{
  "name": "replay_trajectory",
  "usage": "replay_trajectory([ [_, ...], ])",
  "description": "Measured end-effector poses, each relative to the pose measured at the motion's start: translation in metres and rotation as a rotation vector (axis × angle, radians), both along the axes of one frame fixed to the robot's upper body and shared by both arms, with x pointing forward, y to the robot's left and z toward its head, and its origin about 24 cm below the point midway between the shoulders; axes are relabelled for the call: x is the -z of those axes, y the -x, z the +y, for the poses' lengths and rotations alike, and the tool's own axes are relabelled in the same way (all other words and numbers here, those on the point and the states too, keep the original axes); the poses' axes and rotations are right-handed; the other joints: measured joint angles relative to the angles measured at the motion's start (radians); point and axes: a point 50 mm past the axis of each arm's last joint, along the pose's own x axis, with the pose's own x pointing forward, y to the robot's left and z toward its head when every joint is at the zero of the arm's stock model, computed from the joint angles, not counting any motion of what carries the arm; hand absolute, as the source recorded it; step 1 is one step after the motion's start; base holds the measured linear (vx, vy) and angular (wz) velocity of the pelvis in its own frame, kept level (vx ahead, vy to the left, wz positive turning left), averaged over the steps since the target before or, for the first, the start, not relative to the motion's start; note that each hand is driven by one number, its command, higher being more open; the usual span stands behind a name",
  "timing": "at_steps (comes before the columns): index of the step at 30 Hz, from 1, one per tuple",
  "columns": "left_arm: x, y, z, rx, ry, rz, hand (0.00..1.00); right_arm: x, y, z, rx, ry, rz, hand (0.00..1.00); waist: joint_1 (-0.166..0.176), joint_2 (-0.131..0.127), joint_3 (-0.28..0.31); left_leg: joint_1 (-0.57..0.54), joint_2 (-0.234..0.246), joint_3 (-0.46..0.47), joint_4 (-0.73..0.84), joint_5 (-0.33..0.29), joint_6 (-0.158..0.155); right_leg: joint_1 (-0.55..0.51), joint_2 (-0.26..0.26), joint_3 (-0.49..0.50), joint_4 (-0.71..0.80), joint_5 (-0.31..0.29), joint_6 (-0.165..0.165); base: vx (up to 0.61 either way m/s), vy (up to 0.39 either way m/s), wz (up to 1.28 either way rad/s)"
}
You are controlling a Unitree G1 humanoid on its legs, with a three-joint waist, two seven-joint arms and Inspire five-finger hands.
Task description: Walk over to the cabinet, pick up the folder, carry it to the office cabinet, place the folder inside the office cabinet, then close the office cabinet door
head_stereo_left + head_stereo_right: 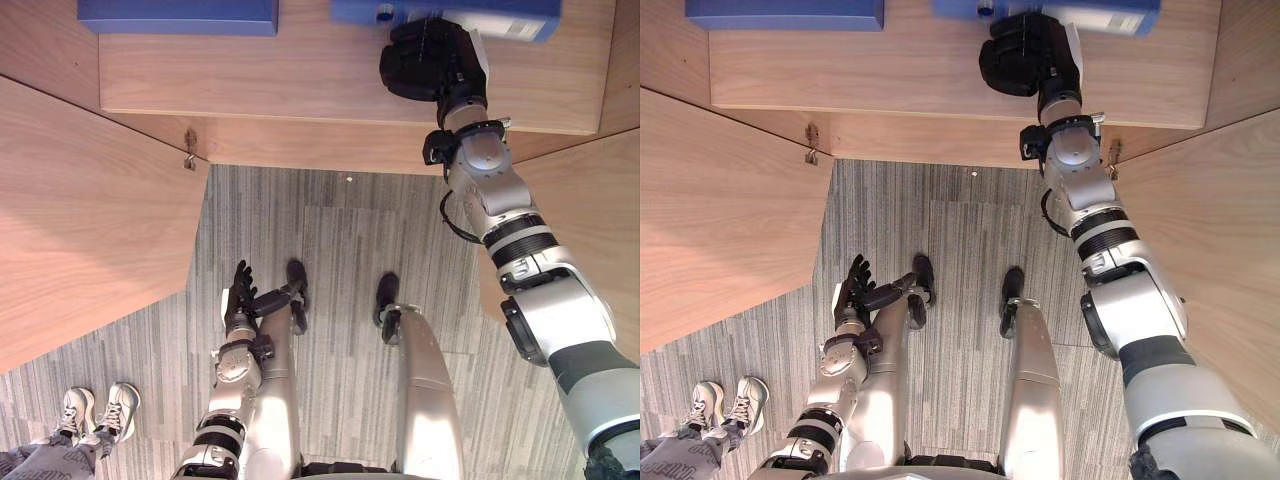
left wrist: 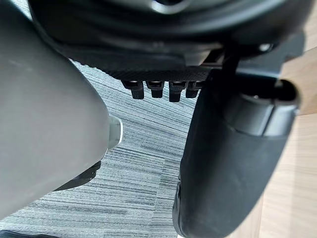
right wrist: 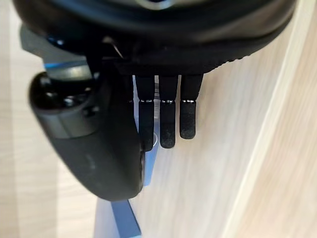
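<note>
A blue folder (image 1: 500,12) with a white label rests at the back of the cabinet's wooden shelf (image 1: 300,80). My right hand (image 1: 430,60) is stretched up to its near edge. In the right wrist view the folder's thin blue edge (image 3: 121,218) runs between the thumb (image 3: 99,148) and the straight fingers (image 3: 168,119), which are closing on it. My left hand (image 1: 240,295) hangs low beside my leg with relaxed, straight fingers (image 2: 158,89), holding nothing.
A second blue folder (image 1: 180,15) lies on the same shelf to the left. Both wooden doors stand open, the left door (image 1: 90,220) and the right door (image 1: 590,220), flanking grey carpet (image 1: 340,230). A person's white shoes (image 1: 95,410) stand at lower left.
</note>
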Motion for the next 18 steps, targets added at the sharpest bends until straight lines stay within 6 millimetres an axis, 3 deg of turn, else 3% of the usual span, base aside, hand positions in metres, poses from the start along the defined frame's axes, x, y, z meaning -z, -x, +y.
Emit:
replay_trajectory([
  [10,0.001,0.0,0.001,0.012,-0.001,0.001,1.0,-0.003,-0.001,0.001,-0.001,0.02,0.001,0.0,0.002,-0.009,-0.005,-0.002,0.0,0.011,-0.017,0.001,0.0,-0.007,-0.002,0.001,-0.014,0.002,0.0,0.01,-0.017,0.0],
  [13,0.0,-0.001,0.002,-0.005,0.011,-0.005,1.0,-0.014,-0.003,0.007,0.078,0.033,-0.038,0.0,0.003,-0.009,-0.006,-0.013,0.0,0.015,-0.024,0.007,0.0,-0.02,-0.002,0.001,-0.018,0.007,-0.001,-0.01,-0.023,-0.01],
  [18,-0.002,-0.002,0.0,-0.03,0.013,-0.01,1.0,-0.023,-0.003,-0.002,0.223,0.039,-0.085,0.0,0.006,-0.009,-0.006,-0.023,-0.015,0.014,-0.046,0.03,0.001,-0.03,-0.018,-0.011,-0.018,0.009,0.0,-0.01,-0.018,0.13],
])
